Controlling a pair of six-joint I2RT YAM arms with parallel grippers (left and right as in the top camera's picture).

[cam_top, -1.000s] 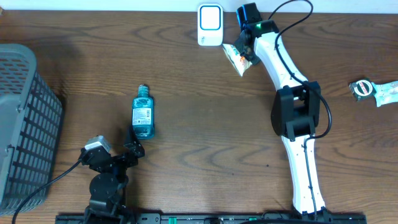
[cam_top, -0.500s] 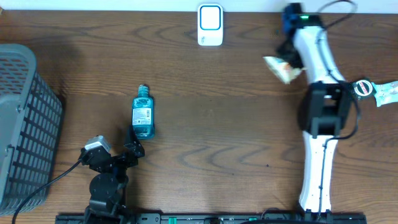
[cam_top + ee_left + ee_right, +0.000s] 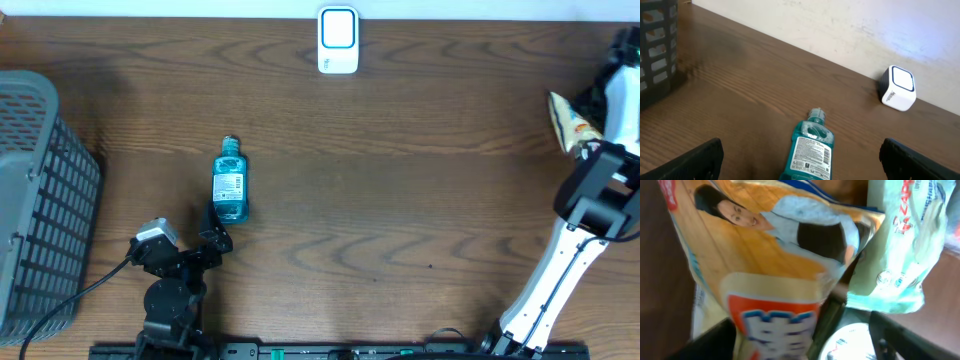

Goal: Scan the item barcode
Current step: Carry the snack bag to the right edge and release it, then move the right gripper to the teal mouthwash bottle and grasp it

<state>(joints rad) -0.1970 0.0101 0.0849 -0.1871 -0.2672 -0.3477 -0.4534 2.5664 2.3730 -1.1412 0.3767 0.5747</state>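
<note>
Nearest the table's front edge, the left gripper (image 3: 801, 150) has its jaws spread wide with nothing in them. The black fingers (image 3: 695, 162) sit at the two bottom corners of the wrist view.

Just ahead lies the bottle (image 3: 229, 181), flat on the wooden table (image 3: 400, 200) with its white printed label facing up. Its long axis runs straight away from the gripper and the cap points at the far wall. It is clear plastic holding teal liquid, with rounded shoulders and a narrow neck. There is bare wood on both sides of it, and far more to the right.

Off to the left stands the grey slatted basket (image 3: 40, 200), hard against the table's left edge and well apart from the bottle.

Over at the right edge, the right gripper (image 3: 800, 330) shows dark fingers (image 3: 890, 337) standing apart, not pinching. Between them is the snack packet (image 3: 568, 120), glossy crinkled film in orange and yellow with a printed figure. From overhead its long axis runs diagonally, the narrow end aimed up and to the left. Whether it rests on the wood I cannot tell.

Just beyond it, a pale green wrapper (image 3: 897, 245) lies crumpled, next to a blurred round white thing (image 3: 850, 340).

Farthest off, the white scanner (image 3: 338, 40), a rounded box, stands against the back edge, well apart from both items.
</note>
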